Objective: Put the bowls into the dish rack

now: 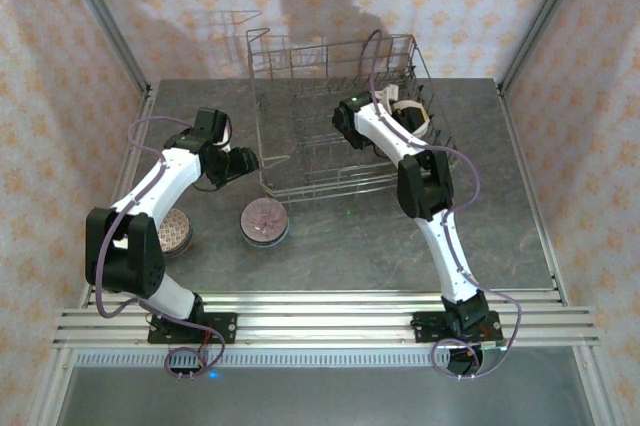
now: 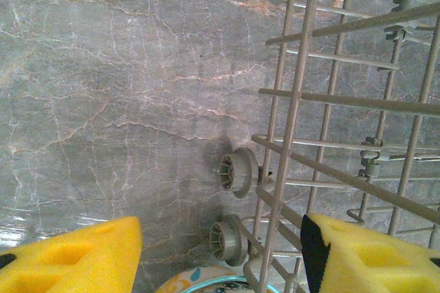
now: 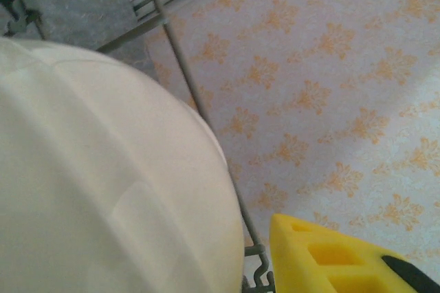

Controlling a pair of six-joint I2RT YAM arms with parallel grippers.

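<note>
The wire dish rack (image 1: 300, 161) stands at the back middle of the table. My right gripper (image 1: 360, 111) is inside it, next to a cream bowl (image 3: 103, 183). Its one visible yellow finger (image 3: 337, 258) stands a little clear of that bowl's rim; the other finger is hidden. My left gripper (image 2: 221, 252) hangs open by the dish rack's (image 2: 330, 100) left side, just behind the pink-speckled bowl. A pink-speckled bowl (image 1: 265, 221) and an orange patterned bowl (image 1: 176, 232) sit on the table in front.
Two small grey rack wheels (image 2: 237, 172) stick out at the rack's lower left edge, just beside my left fingers. The grey marble tabletop (image 1: 350, 246) lies mostly bare in front of the rack. Patterned walls close in the back and sides.
</note>
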